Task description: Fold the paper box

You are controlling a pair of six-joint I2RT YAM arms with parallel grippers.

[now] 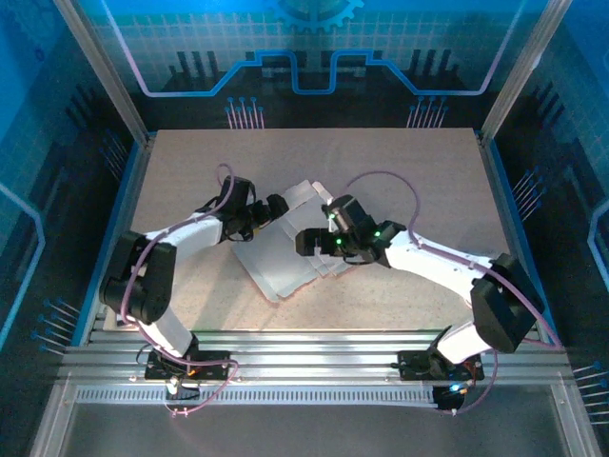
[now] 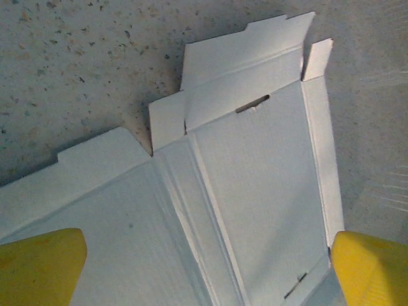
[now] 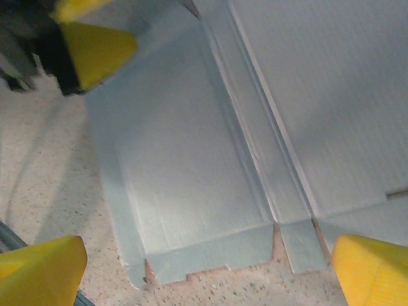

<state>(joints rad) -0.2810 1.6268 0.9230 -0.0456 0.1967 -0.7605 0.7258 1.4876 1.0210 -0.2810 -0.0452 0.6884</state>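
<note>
Left end effector (image 2: 204,268) and right end effector (image 3: 207,271) gape over creased, matte whitish paper box (image 2: 255,191)

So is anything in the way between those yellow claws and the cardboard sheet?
Nothing visible. The left gripper and right gripper both hang open directly over the flattened paper box, with only bare cardboard beneath them.
</note>
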